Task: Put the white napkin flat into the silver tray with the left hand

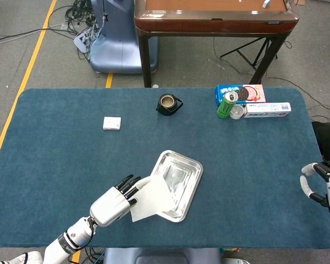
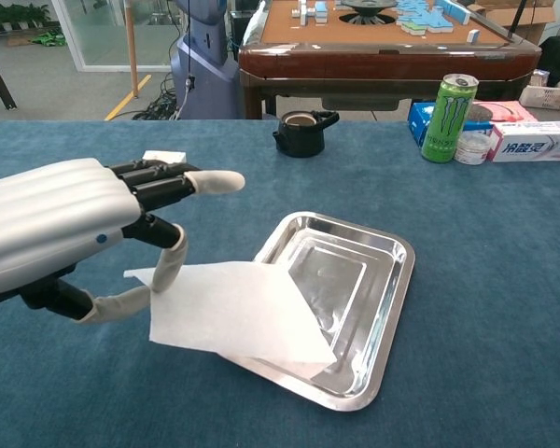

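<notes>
— Where the white napkin [image 2: 233, 313] lies, how much of it is inside the silver tray [image 2: 385, 308]?

— Only part. Its right portion drapes over the tray's near-left rim and onto the tray floor; the rest hangs out over the blue table cover [image 1: 60, 159] toward the left hand [image 2: 70, 233]. It sits tilted, not flat.

— Is the left hand holding it?

— Yes. The napkin's left edge is pinched between the thumb and a finger, while the other fingers [image 2: 159, 182] reach forward, close together, above the sheet.

— And the right hand [image 1: 324, 187]?

— At the table's far right edge in the head view, well apart from the tray. Its fingers are spread and it grips nothing.

— How much room is around the tray?

— Bare cloth on every side but the left, where the napkin and left hand are. The small white box [image 1: 111, 123] lies well to the back left, the black cup [image 1: 168, 103] near the back edge. The green can [image 2: 450, 105], the blue packet [image 1: 231, 92] and the long white box [image 2: 532, 140] cluster at the back right corner.
</notes>
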Available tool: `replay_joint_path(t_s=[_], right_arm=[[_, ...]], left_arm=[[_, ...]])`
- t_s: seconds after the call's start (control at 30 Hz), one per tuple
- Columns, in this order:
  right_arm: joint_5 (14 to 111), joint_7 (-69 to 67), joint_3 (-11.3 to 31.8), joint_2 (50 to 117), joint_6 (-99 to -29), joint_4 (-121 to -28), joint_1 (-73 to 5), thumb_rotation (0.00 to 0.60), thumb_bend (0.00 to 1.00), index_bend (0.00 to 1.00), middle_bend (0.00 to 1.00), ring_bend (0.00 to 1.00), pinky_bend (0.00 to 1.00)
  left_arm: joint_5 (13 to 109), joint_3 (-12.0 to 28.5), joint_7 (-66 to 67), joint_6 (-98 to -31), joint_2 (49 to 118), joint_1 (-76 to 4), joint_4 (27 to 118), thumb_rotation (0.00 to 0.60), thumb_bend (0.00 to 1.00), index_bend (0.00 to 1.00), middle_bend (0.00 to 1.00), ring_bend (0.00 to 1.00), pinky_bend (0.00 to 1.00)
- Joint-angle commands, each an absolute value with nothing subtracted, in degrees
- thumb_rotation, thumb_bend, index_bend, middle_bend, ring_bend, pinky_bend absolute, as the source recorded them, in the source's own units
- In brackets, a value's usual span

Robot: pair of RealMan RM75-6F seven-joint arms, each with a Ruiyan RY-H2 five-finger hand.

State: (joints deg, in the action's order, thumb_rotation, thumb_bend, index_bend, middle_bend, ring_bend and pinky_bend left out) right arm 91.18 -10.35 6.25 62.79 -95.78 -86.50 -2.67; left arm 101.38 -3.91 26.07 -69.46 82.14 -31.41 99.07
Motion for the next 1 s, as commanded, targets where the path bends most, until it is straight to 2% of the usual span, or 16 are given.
replay_joint_path(t_s=[0.03,0.6,1.0], right_arm=[[91.20,-10.38,6.28,62.77,-95.89,-86.53,-2.63,0.600,0.41,0.51,0.57,0.43,0.46],[90.05,-11.18,6.96,62.08,-96.58,-86.55,-2.01,0.600,0.41,0.51,0.57,0.43,0.46],[89.09,-12.61,7.41,61.35,-96.67,-86.57,-1.59,0.600,0.41,0.51,0.57,0.43,0.46]], left_arm=[[100.25,-3.19,27.27,-69.74,83.62,-30.64,98.82,0.600,0.48,0.67,0.02,0.00,0.07],[90.83,0.55,39.18,-63.53,90.09,-30.91,101.31,0.600,0.48,0.66,0.02,0.00,0.07],[85.82,2.91,40.53,-60.19,93.01,-33.26,99.16,0.600,0.48,0.65,0.02,0.00,0.07]])
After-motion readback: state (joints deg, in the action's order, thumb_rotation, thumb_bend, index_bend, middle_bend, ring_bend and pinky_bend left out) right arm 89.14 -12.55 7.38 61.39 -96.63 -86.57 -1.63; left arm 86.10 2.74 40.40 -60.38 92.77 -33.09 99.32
